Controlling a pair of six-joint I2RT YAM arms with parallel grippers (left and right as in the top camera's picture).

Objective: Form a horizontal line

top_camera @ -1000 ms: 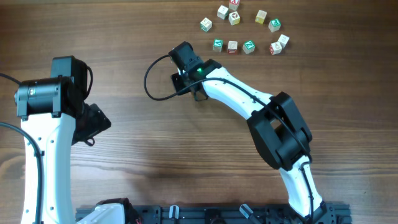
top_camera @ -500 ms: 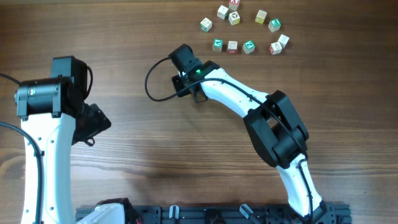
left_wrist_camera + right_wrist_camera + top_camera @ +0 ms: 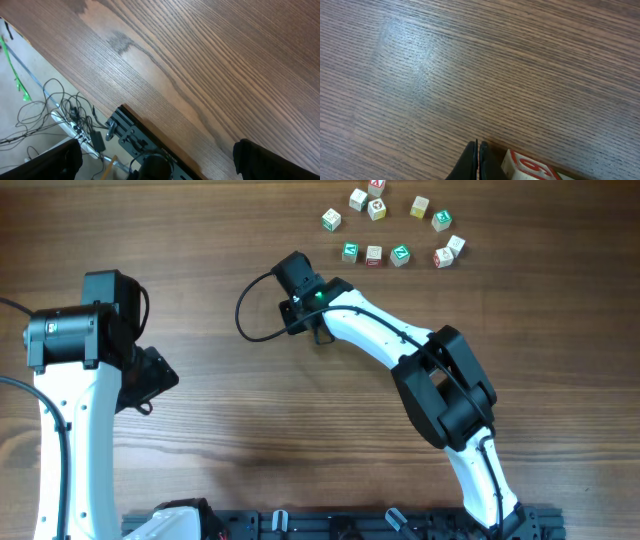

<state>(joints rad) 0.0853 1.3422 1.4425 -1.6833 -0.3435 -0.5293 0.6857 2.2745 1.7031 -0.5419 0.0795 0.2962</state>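
Streaky wood-grain table (image 3: pixel 220 440) stretches wide at lower left; the horizontal line (image 3: pixel 374 254) of small cubes sits upper right. Left gripper (image 3: pixel 157 150) is spread wide (right gripper (image 3: pixel 477 155) pressed together).

Whitish row of cubes (image 3: pixel 373 254), green-lettered ends; brown woodgrain table (image 3: pixel 300 430).
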